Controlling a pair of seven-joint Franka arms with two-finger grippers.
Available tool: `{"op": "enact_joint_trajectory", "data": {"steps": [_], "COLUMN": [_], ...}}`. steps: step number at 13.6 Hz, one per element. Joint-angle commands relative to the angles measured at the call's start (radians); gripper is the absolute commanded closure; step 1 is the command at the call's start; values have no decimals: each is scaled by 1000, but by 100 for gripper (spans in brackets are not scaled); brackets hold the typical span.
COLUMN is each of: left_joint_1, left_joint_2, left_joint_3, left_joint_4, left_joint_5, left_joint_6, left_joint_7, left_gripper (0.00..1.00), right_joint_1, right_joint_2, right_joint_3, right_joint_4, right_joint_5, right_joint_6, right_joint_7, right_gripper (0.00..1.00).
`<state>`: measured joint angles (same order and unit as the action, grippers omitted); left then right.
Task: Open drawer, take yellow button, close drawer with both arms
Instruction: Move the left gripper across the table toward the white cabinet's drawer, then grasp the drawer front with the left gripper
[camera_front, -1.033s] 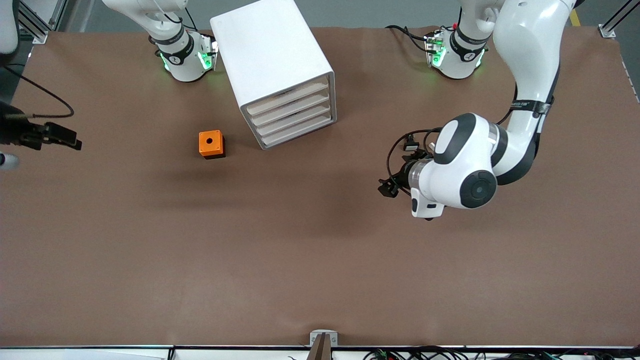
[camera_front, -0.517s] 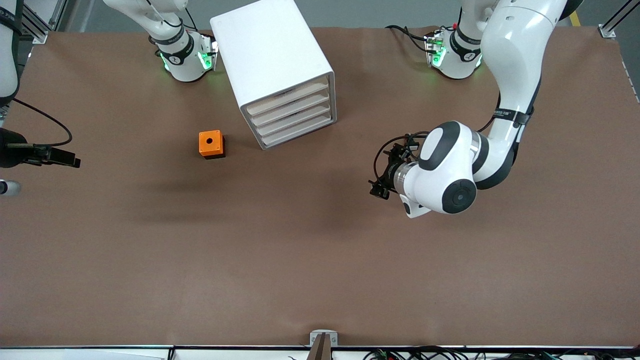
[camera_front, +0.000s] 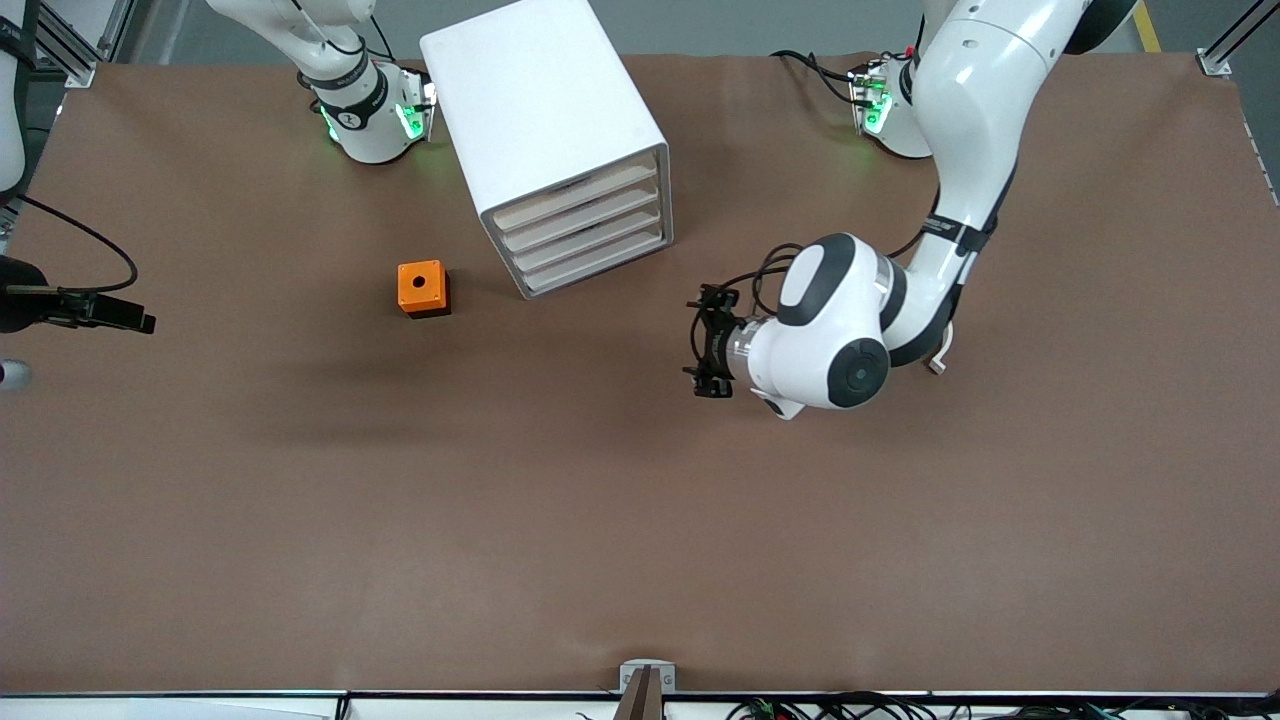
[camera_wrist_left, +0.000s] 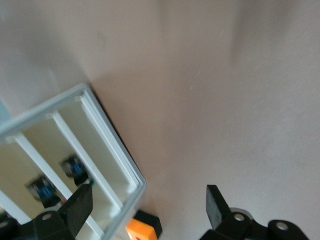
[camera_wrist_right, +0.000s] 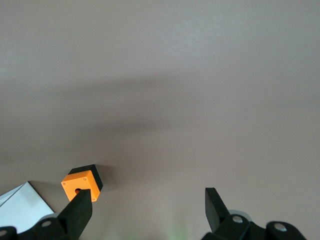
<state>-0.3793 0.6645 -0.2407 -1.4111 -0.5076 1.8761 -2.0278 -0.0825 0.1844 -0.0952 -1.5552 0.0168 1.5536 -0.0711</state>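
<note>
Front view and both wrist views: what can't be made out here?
- Small orange-capped button: not identifiable; the white four-drawer cabinet hides its drawers' contents in the front view.
- Left wrist view: two dark bluish reflections on the cabinet's drawer fronts are blurred.
- Right gripper: its arm is cut off by the front view's edge.
- Left gripper: open over bare table.

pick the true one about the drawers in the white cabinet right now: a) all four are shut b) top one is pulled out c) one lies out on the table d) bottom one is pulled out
a: in the front view all four drawer fronts of the cabinet sit flush, including the drawer, and the left end effector, open, hangs over bare table short of them.
</note>
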Motion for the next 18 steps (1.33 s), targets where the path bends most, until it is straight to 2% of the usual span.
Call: {"op": "enact_joint_trajectory", "data": {"steps": [1,3,5,12,18], "left_joint_1": [-39,-62,-69,-86,-104], "left_joint_2": [27,30,43,53,79], "left_joint_3": [6,6,6,6,5], "left_joint_4": [24,24,24,21,24], "left_joint_5": [-35,-38,-95,-212,-247], "left_joint_6": [21,52,75,61,28], "left_joint_7": [-98,-120,-134,-178,-186], "left_gripper": [1,1,1,1,1], "right_joint_1": [-17,-17,-16,-3,7], "right_joint_2": [1,3,1,-3,-8], "right_joint_3": [12,12,12,17,19], "right_joint_4": [9,9,9,6,-8], "right_joint_5": [9,11,11,26,45], "right_joint_6": [-12,-12,-10,-13,-15], "right_joint_7": [17,19,25,151,255], "right_gripper": [0,0,0,0,0]}}
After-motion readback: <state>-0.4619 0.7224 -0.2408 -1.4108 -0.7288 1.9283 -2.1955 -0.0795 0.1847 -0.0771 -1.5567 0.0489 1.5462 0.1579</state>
